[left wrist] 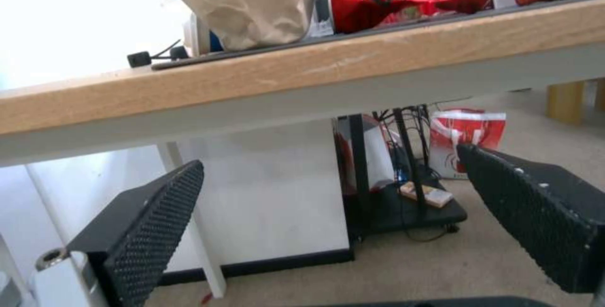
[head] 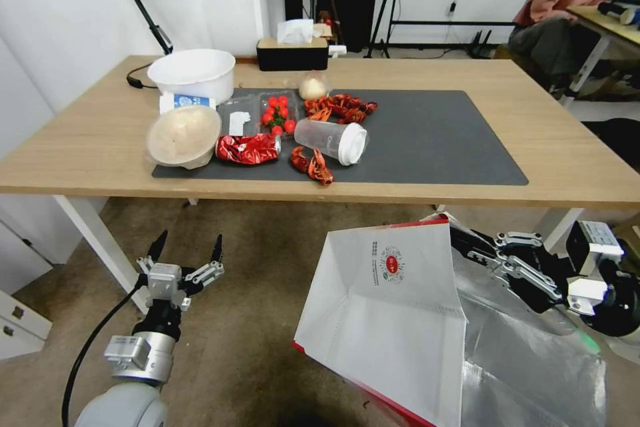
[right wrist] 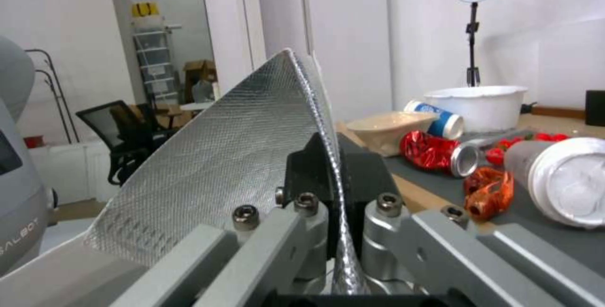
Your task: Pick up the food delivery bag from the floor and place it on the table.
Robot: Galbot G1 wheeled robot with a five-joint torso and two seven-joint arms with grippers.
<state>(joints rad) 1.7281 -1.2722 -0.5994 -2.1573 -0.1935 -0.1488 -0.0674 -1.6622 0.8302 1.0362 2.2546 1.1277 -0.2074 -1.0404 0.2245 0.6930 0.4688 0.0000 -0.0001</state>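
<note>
- The food delivery bag (head: 387,307) is a big white bag with red edges and a small round red logo. It is hanging up off the floor, tilted, with its mouth wide open and shiny silver foil showing inside. It is sitting just in front of the counter edge, lower than the top.
- The floor (head: 253,320) is brown carpet with dark spots, lying under the bag.
- The counter (head: 567,147) is wide, made of light wood, with white legs and a big dark grey mat on top.
</note>
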